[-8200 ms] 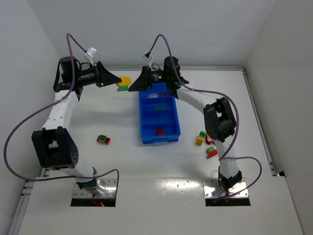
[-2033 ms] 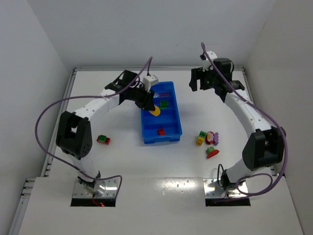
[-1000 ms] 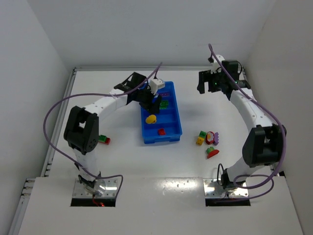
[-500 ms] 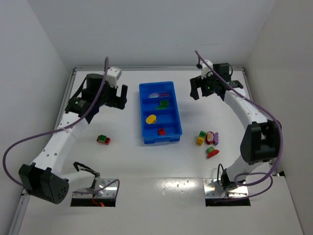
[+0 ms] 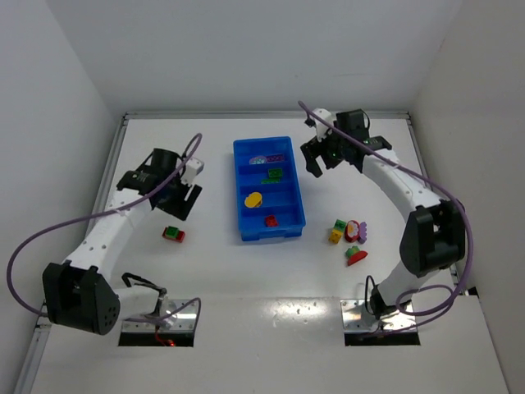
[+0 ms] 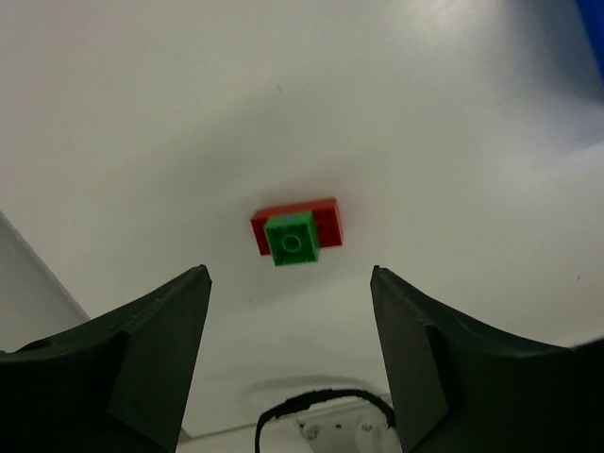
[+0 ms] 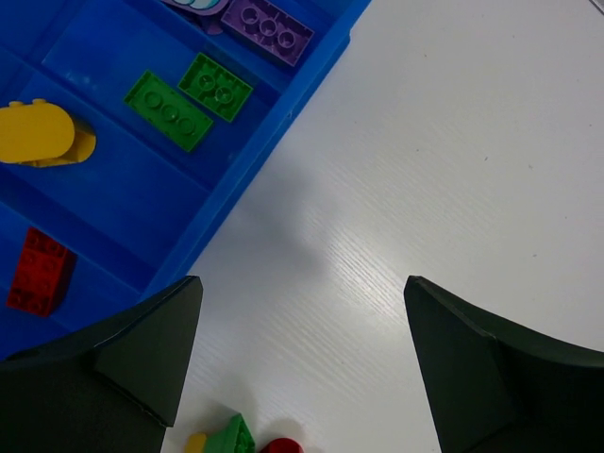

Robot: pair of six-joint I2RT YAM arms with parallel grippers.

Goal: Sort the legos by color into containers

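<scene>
Mid-table, toward the far edge: the blue tray [image 5: 239, 197], four compartments in a row from far to near. In the farthest, a purple brick [image 7: 269, 26] beside a pale rounded piece [image 5: 261, 161]. In the next, two green bricks [image 7: 170, 111] side by side. Then a yellow rounded piece [image 5: 253, 199]. In the nearest, a red brick [image 5: 269, 221].

Left of the tray and well apart from it, toward the table's left edge: a red-and-green stack [image 5: 172, 234], green block on top of red. Hanging over the table just on its far side, the left gripper [image 6: 289, 276] — jaws spread, nothing between them, fingertips [image 6: 165, 321] clear of the stack.

Beside the tray's right wall near its far corner, over bare table: the right gripper [image 7: 302, 283], likewise spread and empty.

Toward the right edge, a loose cluster [image 5: 349, 238] of yellow, green, red and purple pieces — close together, well apart from the tray.
</scene>
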